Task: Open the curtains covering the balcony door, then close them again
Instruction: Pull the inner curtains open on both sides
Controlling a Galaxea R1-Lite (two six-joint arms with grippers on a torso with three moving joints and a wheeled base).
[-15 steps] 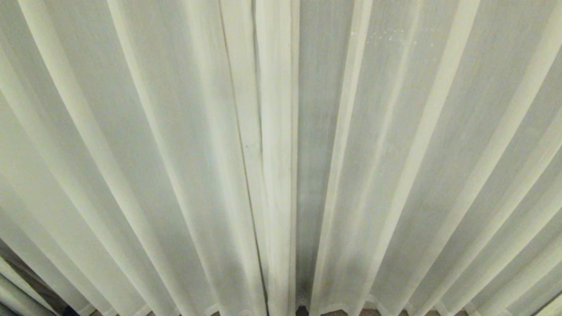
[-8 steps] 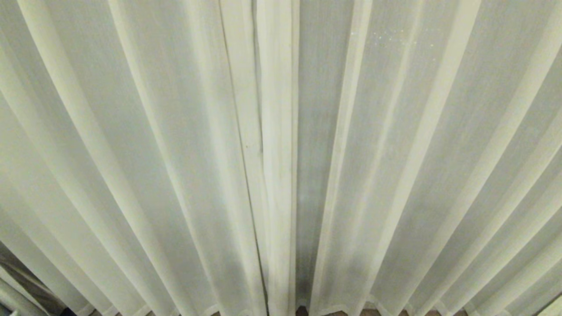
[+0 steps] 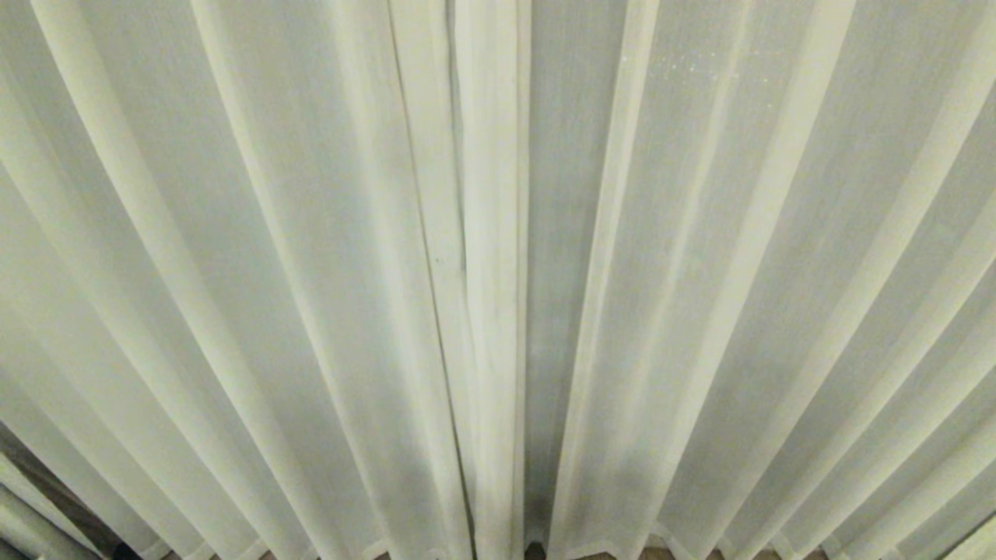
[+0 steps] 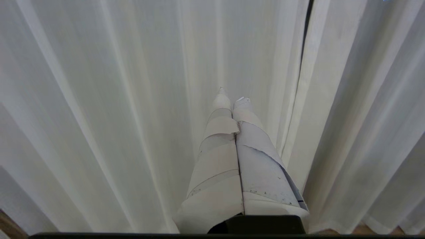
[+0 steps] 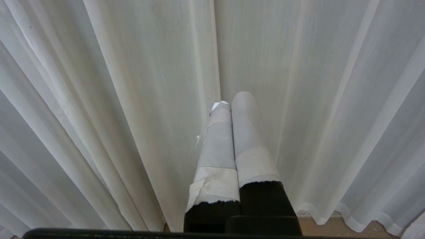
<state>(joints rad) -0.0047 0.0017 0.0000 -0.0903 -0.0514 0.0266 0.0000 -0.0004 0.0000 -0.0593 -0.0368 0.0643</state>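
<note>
The cream-white pleated curtains [image 3: 311, 272] fill the head view and hang drawn together, meeting at a dark vertical seam just left of centre. The balcony door is hidden behind them. Neither gripper shows in the head view. In the left wrist view my left gripper [image 4: 231, 96] is shut, its tape-wrapped fingers pressed together and pointing at the curtains [image 4: 116, 99], with the seam between the panels just beside it. In the right wrist view my right gripper [image 5: 231, 99] is also shut with nothing in it, facing a fold of the curtains [image 5: 149, 83].
A strip of brown floor [image 5: 325, 227] shows under the wavy hem in the right wrist view. A dark patch with pale bars [image 3: 47, 505] sits at the lower left corner of the head view.
</note>
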